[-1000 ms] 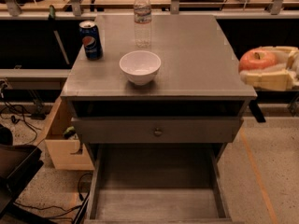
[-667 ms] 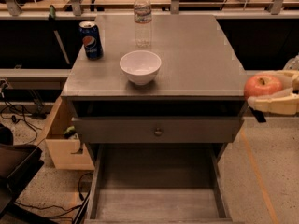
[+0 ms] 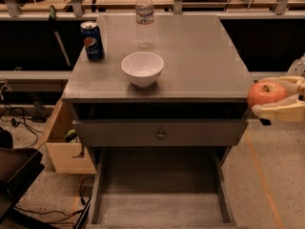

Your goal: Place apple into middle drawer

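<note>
The red-orange apple [image 3: 264, 93] is held in my gripper [image 3: 261, 99], whose cream fingers [image 3: 283, 111] are shut on it from above and below. The gripper hangs in the air at the right edge of the view, just off the right front corner of the grey cabinet top [image 3: 200, 56], at about the height of its front edge. The middle drawer [image 3: 159, 199] is pulled out at the bottom of the view, a wide shallow grey box with a bare plank floor. It lies below and to the left of the apple.
On the cabinet top stand a white bowl [image 3: 142, 67], a Pepsi can [image 3: 92, 41] and a water bottle [image 3: 144, 19]. A grey drawer front with a knob [image 3: 161, 134] sits above the open drawer. A wooden box [image 3: 62, 144] and cables [image 3: 19, 118] lie at the left.
My gripper has moved downward with the apple in it, from above the cabinet top's level to about its front edge. Nothing else has moved.
</note>
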Controlling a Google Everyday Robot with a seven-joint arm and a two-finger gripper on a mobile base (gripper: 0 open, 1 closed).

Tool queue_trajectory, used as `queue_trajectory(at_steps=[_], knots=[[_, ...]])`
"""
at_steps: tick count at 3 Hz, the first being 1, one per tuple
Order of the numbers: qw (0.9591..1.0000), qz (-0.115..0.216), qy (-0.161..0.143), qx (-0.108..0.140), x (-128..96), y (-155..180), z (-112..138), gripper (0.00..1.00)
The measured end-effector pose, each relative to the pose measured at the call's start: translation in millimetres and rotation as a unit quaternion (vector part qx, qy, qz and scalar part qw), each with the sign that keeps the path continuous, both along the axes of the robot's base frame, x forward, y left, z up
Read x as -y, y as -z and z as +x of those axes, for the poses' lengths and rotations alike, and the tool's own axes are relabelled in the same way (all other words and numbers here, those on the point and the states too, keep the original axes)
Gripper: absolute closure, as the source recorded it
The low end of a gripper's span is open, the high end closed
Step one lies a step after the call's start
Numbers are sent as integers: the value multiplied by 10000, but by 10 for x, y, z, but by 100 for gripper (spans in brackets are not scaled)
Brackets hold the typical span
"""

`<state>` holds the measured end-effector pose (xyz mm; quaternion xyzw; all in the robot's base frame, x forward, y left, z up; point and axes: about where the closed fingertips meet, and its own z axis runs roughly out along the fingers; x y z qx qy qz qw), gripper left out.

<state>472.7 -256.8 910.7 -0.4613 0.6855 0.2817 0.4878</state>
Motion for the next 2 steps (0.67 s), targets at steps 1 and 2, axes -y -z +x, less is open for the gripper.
queue_trajectory(at_steps=[1,2], knots=[[9999,-156,-15,-1,-91,71,63,100],[9993,-348,-135,-99,-207,500,38,100]])
